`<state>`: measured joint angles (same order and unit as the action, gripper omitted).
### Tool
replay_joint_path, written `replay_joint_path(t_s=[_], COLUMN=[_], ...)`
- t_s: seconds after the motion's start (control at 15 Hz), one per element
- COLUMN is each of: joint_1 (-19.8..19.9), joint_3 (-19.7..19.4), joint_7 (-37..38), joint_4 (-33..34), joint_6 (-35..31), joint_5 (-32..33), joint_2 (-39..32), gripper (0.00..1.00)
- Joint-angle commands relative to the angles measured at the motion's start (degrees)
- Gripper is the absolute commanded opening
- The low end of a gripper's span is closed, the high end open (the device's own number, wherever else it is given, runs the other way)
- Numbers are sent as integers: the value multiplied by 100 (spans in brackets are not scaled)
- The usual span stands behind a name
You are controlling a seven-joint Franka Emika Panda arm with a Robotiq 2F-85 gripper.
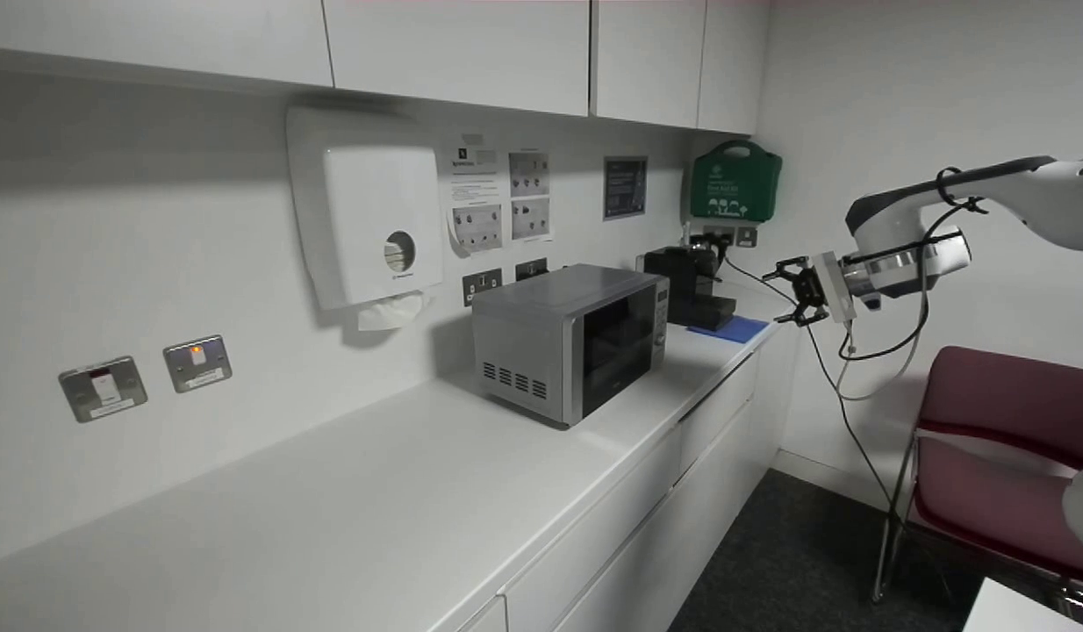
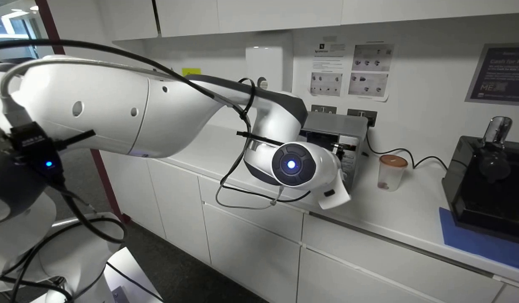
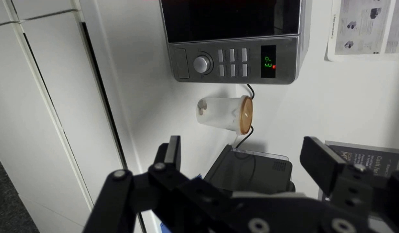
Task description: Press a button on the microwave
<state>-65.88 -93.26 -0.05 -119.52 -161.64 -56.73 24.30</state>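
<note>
The microwave (image 1: 528,342) is a grey box with a dark glass door. It stands on the counter against the wall. In an exterior view the arm partly covers it (image 2: 339,123). In the wrist view, turned sideways, the microwave (image 3: 231,22) is at the top. Its control strip has a round knob (image 3: 202,64), several small silver buttons (image 3: 232,61) and a lit display (image 3: 268,61). My gripper (image 1: 778,295) is open and empty, in the air in front of the counter, apart from the microwave. Its spread fingers show in the wrist view (image 3: 242,140).
A clear tub with an orange lid (image 3: 219,113) stands beside the microwave. Beyond it is a black coffee machine (image 2: 486,185) on a blue mat (image 2: 474,240). A white dispenser (image 1: 379,211) hangs on the wall. Cupboards (image 1: 462,53) overhang the counter (image 1: 357,500). A red chair (image 1: 1007,412) stands nearby.
</note>
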Motion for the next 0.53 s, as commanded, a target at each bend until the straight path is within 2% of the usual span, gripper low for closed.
replay_joint_path(t_s=[0.0,0.47], joint_1=[57,45], joint_3=[111,82], joint_7=[125,130], joint_4=[-54,-44], joint_6=[-98,-103], joint_5=[205,214], joint_2=[125,131], gripper=[100,100])
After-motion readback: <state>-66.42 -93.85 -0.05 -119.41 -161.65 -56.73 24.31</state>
